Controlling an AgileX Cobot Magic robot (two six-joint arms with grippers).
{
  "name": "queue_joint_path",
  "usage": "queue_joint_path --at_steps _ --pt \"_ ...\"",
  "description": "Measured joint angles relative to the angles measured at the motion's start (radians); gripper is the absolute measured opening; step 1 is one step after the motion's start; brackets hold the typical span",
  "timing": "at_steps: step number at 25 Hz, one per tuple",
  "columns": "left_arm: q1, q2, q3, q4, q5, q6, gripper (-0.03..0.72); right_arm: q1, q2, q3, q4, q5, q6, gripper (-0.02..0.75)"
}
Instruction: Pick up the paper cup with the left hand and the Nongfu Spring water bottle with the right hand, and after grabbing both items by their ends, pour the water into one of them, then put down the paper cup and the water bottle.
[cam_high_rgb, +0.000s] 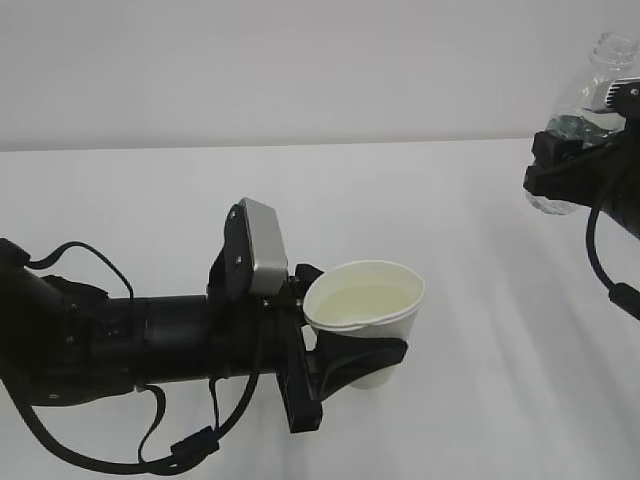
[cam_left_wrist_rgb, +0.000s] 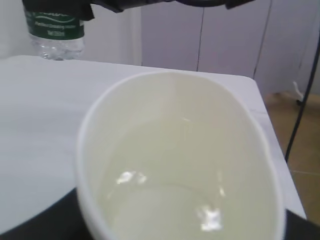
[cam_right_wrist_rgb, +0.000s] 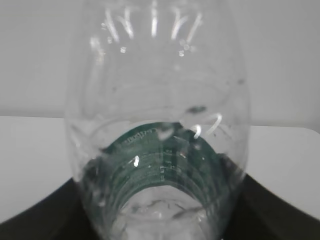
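Two black arms are at work over a white table (cam_high_rgb: 470, 200), each with something clamped in its gripper. The left hand (cam_high_rgb: 345, 345) reaches in from the left edge of the exterior view, a grey box on its wrist and loose black cables hanging below, and its fingers pinch the paper cup (cam_high_rgb: 368, 310) around the lower part of its wall. The cup stands roughly upright, its rolled rim squeezed into an oval — the left wrist view shows that oval plainly — and it holds the water (cam_left_wrist_rgb: 175, 185), a clear, faintly yellowish pool with bright glints, filling a good part of the cup.

The right hand (cam_high_rgb: 575, 165) sits at the far right edge of the exterior view, higher in the picture than the cup and well apart from it. Its fingers are closed on the Nongfu Spring water bottle (cam_high_rgb: 590, 100) around the dark green label, with the open, capless neck pointing up and the ribbed base showing below the fingers. In the right wrist view the clear bottle fills the picture, droplets clinging inside its wall — whether any liquid is left in it I cannot tell. Dark finger surfaces flank it at the bottom corners.
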Motion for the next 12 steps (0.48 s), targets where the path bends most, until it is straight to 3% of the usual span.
queue_joint_path --at_steps 12 --pt "0.0 0.0 0.0 -0.167 0.002 0.088 0.409 0.0 0.0 0.0 0.0 0.029 0.0 0.462"
